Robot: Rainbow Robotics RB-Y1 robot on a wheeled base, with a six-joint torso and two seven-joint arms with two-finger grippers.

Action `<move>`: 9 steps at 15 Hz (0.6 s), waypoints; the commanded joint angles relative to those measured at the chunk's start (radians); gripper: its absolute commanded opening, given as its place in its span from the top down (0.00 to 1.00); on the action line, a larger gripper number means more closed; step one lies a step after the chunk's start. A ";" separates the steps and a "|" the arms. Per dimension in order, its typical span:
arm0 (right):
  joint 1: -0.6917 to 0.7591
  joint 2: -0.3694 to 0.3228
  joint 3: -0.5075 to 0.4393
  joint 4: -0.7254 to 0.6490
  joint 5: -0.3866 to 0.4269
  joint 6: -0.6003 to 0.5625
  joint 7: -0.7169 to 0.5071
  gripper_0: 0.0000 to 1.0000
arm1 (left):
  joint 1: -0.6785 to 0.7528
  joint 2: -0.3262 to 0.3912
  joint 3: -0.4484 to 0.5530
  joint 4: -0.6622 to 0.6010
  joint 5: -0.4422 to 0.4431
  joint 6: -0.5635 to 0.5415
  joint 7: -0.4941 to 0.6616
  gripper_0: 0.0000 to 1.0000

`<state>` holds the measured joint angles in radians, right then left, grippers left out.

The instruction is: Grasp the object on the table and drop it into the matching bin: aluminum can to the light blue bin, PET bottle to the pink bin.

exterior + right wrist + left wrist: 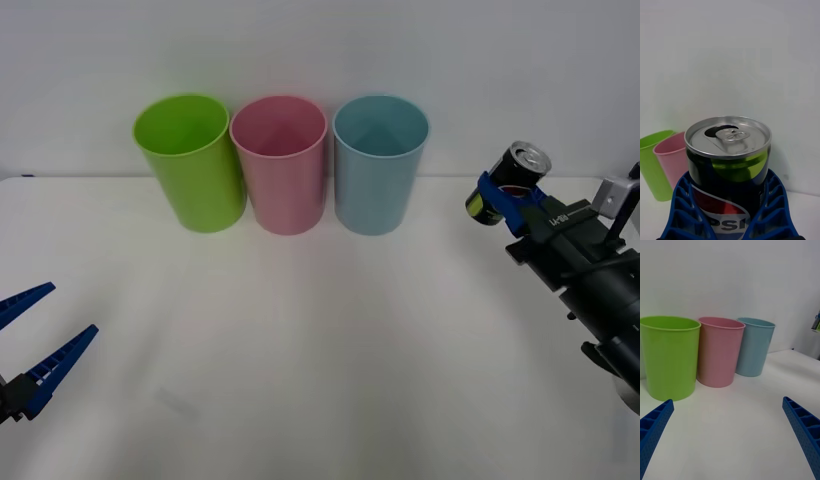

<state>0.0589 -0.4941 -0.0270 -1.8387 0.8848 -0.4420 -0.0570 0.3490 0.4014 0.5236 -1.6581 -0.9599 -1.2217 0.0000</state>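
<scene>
Three bins stood in a row along the table's [300,380] far edge: the lime green bin [190,160] leftmost, the pink bin [280,160] in the middle touching it, the light blue bin [380,160] rightmost. The aluminum can [510,180] hung above the right edge, right of the row.

aluminum can [728,165]: brushed metal top, glossy dark side
light blue bin [378,165], pink bin [282,165]: smooth plastic — slight sheen
table [320,380]: white, matt
</scene>
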 commanded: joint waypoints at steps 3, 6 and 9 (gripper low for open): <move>-0.106 -0.017 0.010 0.001 0.062 0.009 -0.026 1.00 | 0.000 0.000 0.000 0.000 0.000 0.000 0.000 0.00; -0.188 -0.017 0.042 0.047 0.082 0.023 -0.041 1.00 | 0.000 0.000 0.000 0.000 0.000 0.000 0.000 0.00; -0.286 0.000 0.070 0.118 0.145 0.045 -0.053 1.00 | 0.000 0.000 0.000 0.000 0.000 0.000 0.000 0.00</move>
<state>-0.2009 -0.5028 0.0399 -1.7419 1.0060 -0.4028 -0.1063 0.3490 0.4014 0.5236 -1.6581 -0.9599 -1.2217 0.0000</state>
